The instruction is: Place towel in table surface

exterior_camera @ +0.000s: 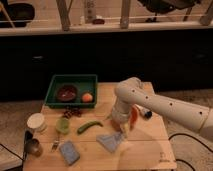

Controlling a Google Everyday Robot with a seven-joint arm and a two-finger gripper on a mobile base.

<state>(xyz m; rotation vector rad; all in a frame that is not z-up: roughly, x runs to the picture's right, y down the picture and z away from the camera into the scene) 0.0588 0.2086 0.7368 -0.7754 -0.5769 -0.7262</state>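
The wooden bench (150,150) carried everything. The white arm (165,102) reached in from the right edge, its gripper (123,129) low near the bench's middle; whether it was spread or pinching could not be told. A green tray (75,77) sat at the far left corner. The grey-blue towel (111,142) lay on the surface toward the near edge, at the gripper's tip. A blue sponge (70,152) lay left of it

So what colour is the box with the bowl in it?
The box is green, in the camera view. The gripper is by the towel.
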